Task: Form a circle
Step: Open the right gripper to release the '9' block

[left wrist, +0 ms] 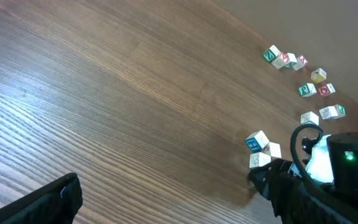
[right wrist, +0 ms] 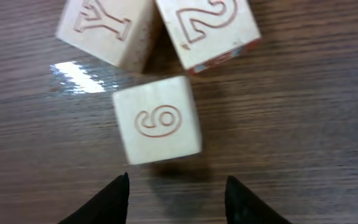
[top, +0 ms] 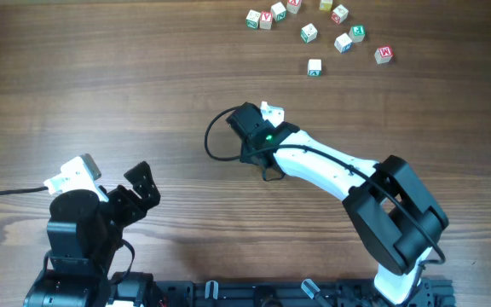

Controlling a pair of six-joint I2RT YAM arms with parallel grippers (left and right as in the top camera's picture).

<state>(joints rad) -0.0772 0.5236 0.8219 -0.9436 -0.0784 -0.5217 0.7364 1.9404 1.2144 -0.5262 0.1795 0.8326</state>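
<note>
The circle is a tight clump of three pale letter cubes: a "6" cube [right wrist: 157,118] nearest my fingers, a "Y" cube [right wrist: 107,28] and a "2" cube [right wrist: 207,28] behind it, all close together. From the left wrist view the clump [left wrist: 261,150] lies just beyond the right arm's black head. In the overhead view my right gripper [top: 245,121] covers the clump. The right gripper [right wrist: 177,180] is open, its fingertips [right wrist: 120,193] just short of the "6" cube, with nothing between them. My left gripper [top: 141,189] rests open near the front left, far from the cubes.
A loose scatter of several more letter cubes [top: 314,32] lies at the back right of the wooden table [top: 101,77], also seen as scattered cubes [left wrist: 303,74] from the left wrist. The right arm's black cable [top: 216,141] loops left of its wrist.
</note>
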